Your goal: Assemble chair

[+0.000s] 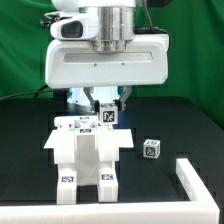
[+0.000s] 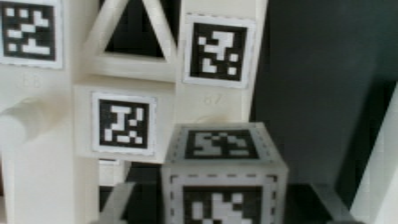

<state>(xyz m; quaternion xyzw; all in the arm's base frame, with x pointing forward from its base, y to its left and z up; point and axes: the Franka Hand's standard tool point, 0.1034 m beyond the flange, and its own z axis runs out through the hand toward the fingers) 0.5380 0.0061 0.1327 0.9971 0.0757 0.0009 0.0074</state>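
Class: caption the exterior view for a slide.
Gripper low over clustered chair parts; a small tagged block lies apart.

Open table [image 1: 30, 140] flanks my chair assembly [image 1: 88, 148]; a small tagged block [image 1: 150, 150] and white corner rail [image 1: 195, 178] obstruct the exterior view's right.

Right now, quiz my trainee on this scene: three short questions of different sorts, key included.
1. True or false: the small tagged cube stands apart from the joined chair parts, on the exterior view's right.
2. Pick one: the hand is above A) the joined chair parts, B) the small tagged cube, C) the white corner rail.
3. Fill in: the backdrop behind the arm is ___.
Key: 1 true; 2 A; 3 green.
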